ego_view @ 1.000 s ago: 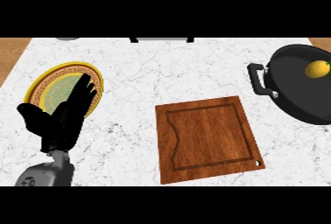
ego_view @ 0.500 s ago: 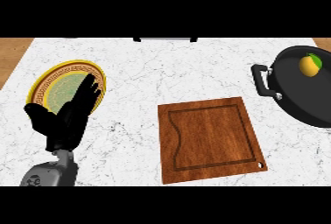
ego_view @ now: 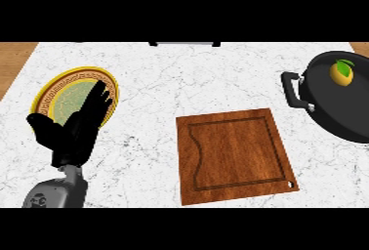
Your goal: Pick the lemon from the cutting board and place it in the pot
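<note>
The yellow-green lemon [ego_view: 344, 72] is lying inside the black handled pot [ego_view: 326, 108] at the counter's right edge, the brown wooden cutting board [ego_view: 235, 154] sitting bare, while the left hand [ego_view: 74, 128] is resting open, fingers straight.

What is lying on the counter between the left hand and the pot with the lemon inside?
In the head view, the wooden cutting board lies between the left hand and the pot holding the lemon; the rest is bare marble counter.
</note>
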